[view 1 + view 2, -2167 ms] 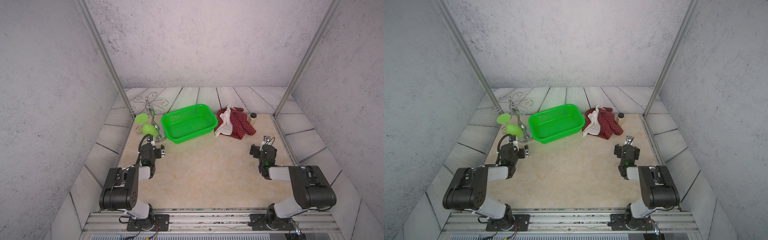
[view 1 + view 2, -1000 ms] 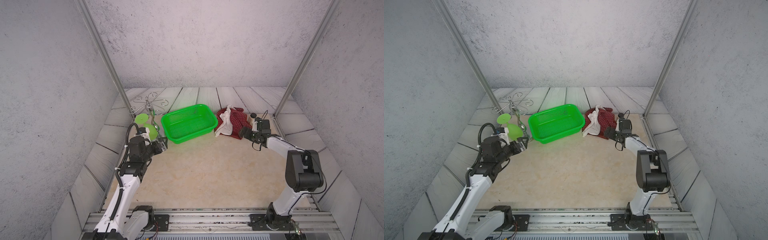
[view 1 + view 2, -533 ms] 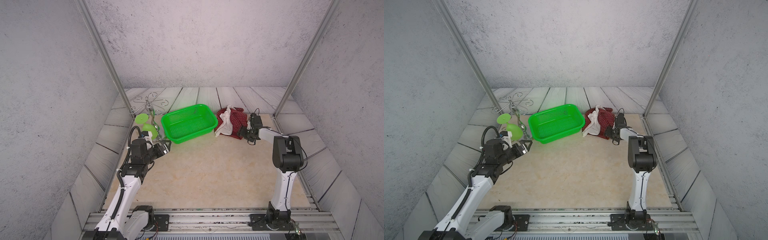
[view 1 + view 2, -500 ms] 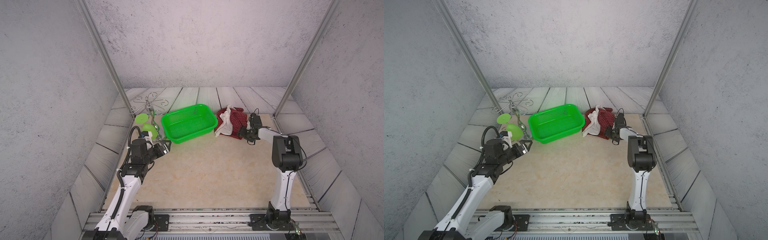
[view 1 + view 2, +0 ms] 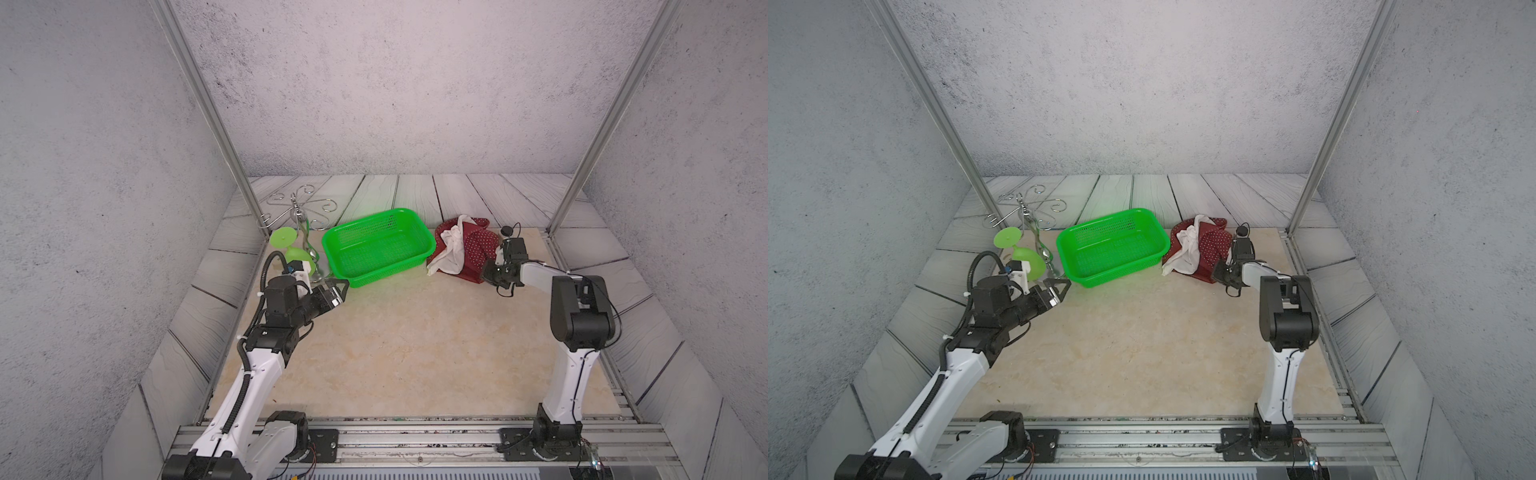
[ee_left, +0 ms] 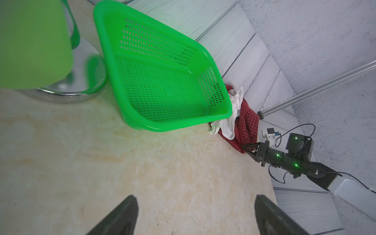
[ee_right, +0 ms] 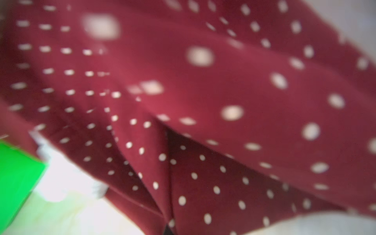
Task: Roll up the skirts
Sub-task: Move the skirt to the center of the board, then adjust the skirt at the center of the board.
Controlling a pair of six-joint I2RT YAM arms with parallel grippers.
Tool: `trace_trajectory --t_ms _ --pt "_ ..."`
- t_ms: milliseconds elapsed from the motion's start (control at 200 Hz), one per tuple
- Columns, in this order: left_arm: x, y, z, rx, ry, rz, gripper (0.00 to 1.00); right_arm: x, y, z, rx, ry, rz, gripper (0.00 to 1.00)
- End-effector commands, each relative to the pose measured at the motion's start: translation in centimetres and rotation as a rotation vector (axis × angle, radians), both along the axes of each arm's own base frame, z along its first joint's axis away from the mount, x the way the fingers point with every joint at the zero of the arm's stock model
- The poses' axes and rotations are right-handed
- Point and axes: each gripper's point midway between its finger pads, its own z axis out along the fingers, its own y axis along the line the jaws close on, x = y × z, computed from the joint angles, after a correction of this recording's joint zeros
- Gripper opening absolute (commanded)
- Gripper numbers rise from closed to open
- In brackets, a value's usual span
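The dark red polka-dot skirt [image 5: 469,249] [image 5: 1206,247] lies crumpled at the back right of the table, its white lining [image 5: 451,249] spilling out toward the green basket. My right gripper [image 5: 487,272] [image 5: 1217,271] is shut on the skirt's near lower edge. In the right wrist view the spotted fabric [image 7: 203,122] fills the picture and bunches into the jaws at the bottom. My left gripper [image 5: 338,289] [image 5: 1061,289] hangs open just off the basket's near left corner, holding nothing; its fingertips [image 6: 126,211] frame bare tabletop.
A green mesh basket [image 5: 376,245] [image 5: 1111,249] stands left of the skirt. A metal stand with green cups [image 5: 297,245] sits at the back left, close behind my left wrist. A small jar is partly hidden behind my right wrist.
My right gripper has shut on the skirt's near edge after reaching it open. My left arm has edged slightly toward the basket, still open.
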Motion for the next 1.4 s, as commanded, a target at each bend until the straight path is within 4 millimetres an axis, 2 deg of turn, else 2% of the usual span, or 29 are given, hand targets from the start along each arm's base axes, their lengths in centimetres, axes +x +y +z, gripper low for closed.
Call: trace_trajectory --t_ms 0,100,170,235,300,405,560,706,781,866,976,1051,1131,1211,1316,1396 --pt "-0.4 -2.7 1.6 -0.015 -0.047 -0.098 0.91 -4.4 1.9 10.2 0.103 -0.164 0.05 0.05" --pt "-1.2 -4.6 0.5 0.044 -0.018 -0.171 0.9 -12.4 2.6 9.6 0.148 -0.101 0.038 0.07" --pt "-1.6 -6.0 -0.7 0.079 0.017 -0.222 0.89 -17.7 2.0 7.6 0.149 -0.031 0.004 0.08" --pt "-1.9 -7.7 -1.5 0.092 0.042 -0.284 0.88 -21.6 0.8 5.7 0.11 0.011 -0.035 0.1" --pt "-2.3 -9.8 -2.0 0.102 0.055 -0.354 0.88 -24.1 -0.1 4.0 0.098 0.038 -0.079 0.12" --pt "-2.6 -12.9 -3.0 0.125 0.069 -0.431 0.88 -25.9 0.0 2.6 0.133 0.071 -0.104 0.13" --pt "-1.9 -15.5 -4.8 0.176 0.108 -0.481 0.88 -27.4 -1.0 2.1 0.097 0.081 -0.147 0.14" --pt "-1.6 -18.4 -6.6 0.191 0.17 -0.566 0.86 -28.3 -1.8 2.6 0.074 0.035 -0.178 0.39" --pt "-1.6 -19.3 -7.4 0.206 0.206 -0.59 0.86 -28.5 -2.1 3.1 0.058 0.015 -0.178 0.52" --pt "-1.8 -20.4 -8.0 0.214 0.219 -0.619 0.86 -28.7 -2.3 4.3 0.04 -0.009 -0.168 0.62" --pt "-2.8 -21.9 -8.5 0.212 0.216 -0.682 0.86 -28.5 -2.1 5.4 0.061 -0.053 -0.161 0.69" --pt "-3.0 -22.5 -9.1 0.234 0.216 -0.697 0.86 -28.0 -1.9 6.9 0.071 -0.109 -0.15 0.74" --pt "-2.5 -22.4 -10.1 0.262 0.253 -0.665 0.83 -27.2 -1.5 9.1 0.093 -0.19 -0.124 0.8" --pt "-2.2 -22.8 -10.8 0.277 0.29 -0.655 0.82 -25.9 -0.9 10.8 0.115 -0.251 -0.095 0.81" --pt "-2.3 -23.6 -11.8 0.329 0.298 -0.67 0.79 -24.3 0.2 10.6 0.149 -0.226 -0.051 0.8" --pt "-1.4 -23.5 -12.7 0.375 0.288 -0.642 0.79 -23.3 0.6 10.2 0.158 -0.182 -0.043 0.78"
